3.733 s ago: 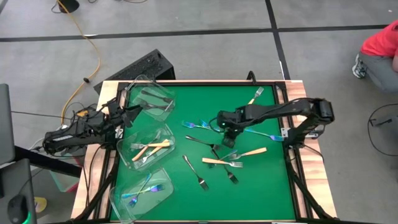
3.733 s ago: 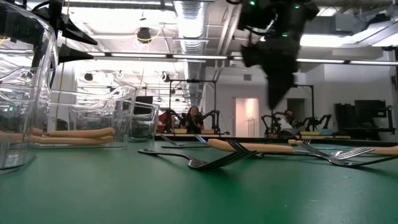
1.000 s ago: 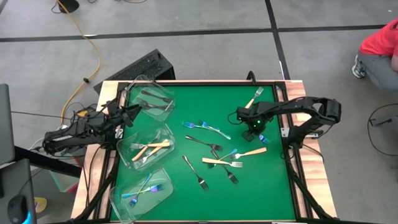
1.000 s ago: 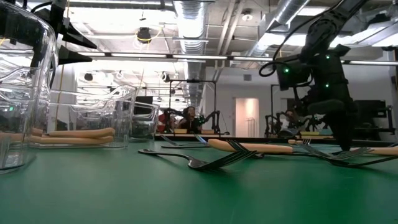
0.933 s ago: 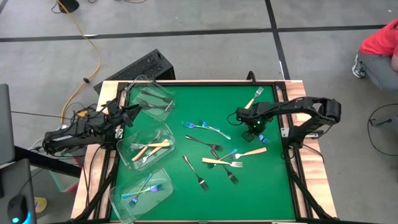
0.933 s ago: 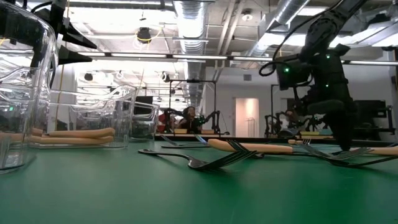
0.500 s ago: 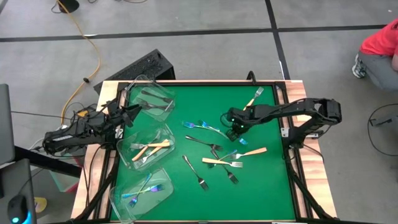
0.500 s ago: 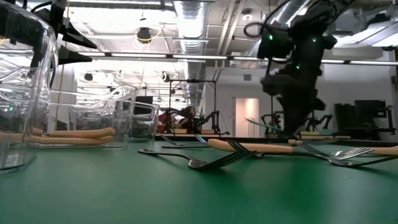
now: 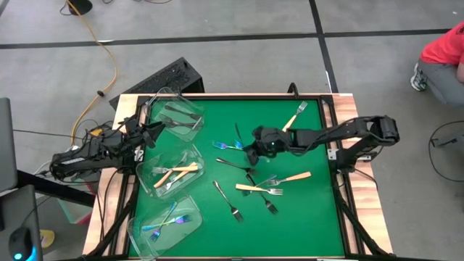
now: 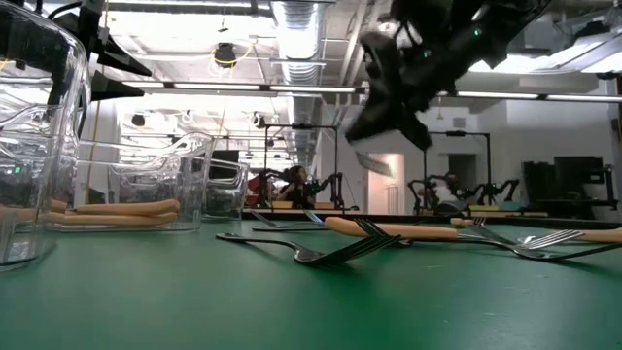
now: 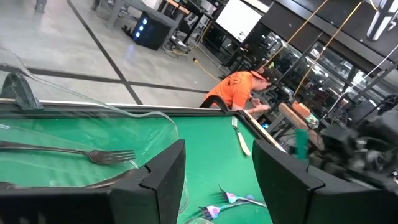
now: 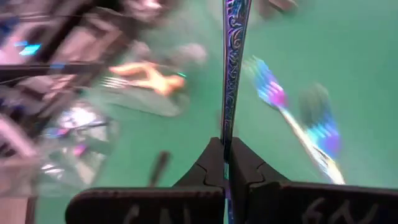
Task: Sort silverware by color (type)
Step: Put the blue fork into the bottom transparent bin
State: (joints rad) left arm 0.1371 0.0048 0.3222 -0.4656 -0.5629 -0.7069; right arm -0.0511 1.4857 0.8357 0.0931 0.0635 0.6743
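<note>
My right claw (image 12: 226,163) is pinching a thin iridescent blue-purple fork (image 12: 233,74) by its etched handle — it sticks straight out past my fingertips, above the green felt mat (image 9: 312,210).

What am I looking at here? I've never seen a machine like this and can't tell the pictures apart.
Two dark robot arms work at a green table, sorting forks. One picture looks down from above, one looks level across the tabletop, and two come from cameras on the arms' wrists. Loose forks lie mid-table; three clear tubs on the left already hold some. The right gripper is shut on a blue-purple fork and hangs above the table's middle. The left gripper waits by the tubs with its fingers open.
</note>
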